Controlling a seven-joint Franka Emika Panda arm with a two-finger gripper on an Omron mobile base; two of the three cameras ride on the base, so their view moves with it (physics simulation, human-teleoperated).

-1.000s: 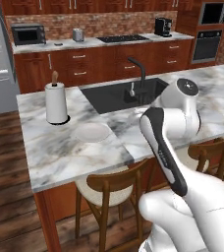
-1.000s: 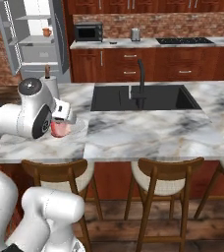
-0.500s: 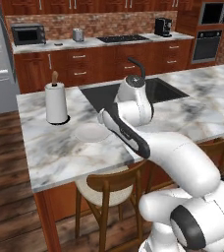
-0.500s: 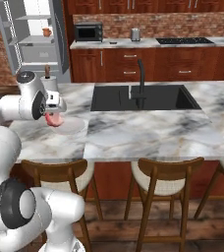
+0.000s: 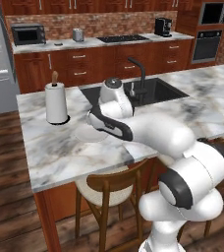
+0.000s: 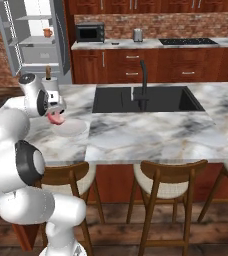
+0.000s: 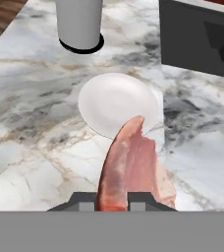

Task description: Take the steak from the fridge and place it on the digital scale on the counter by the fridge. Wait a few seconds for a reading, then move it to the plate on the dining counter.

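Note:
My gripper (image 7: 112,199) is shut on the steak (image 7: 128,165), a pink-red slab that sticks out forward from between the dark fingertips (image 7: 87,199). The steak's tip hangs over the near rim of the white plate (image 7: 116,101) on the dining counter (image 7: 35,123). In the right base view the steak (image 6: 55,119) hangs under the hand, just left of and above the plate (image 6: 72,129). The left base view has the plate (image 5: 87,134) partly behind my forearm. The fridge (image 6: 36,40) stands open at the back left. The digital scale is on the back counter beside the microwave.
A white paper-towel roll (image 5: 56,103) stands on the island just beyond the plate. The black sink (image 6: 146,100) with its black faucet (image 6: 143,82) lies to the right. Wooden stools (image 6: 168,185) line the near side. The back counter (image 6: 136,44) carries a microwave (image 6: 90,32).
My arm has swung left across the island, and the hand has carried the steak to just above the plate's near rim. The gripper stayed shut on it.

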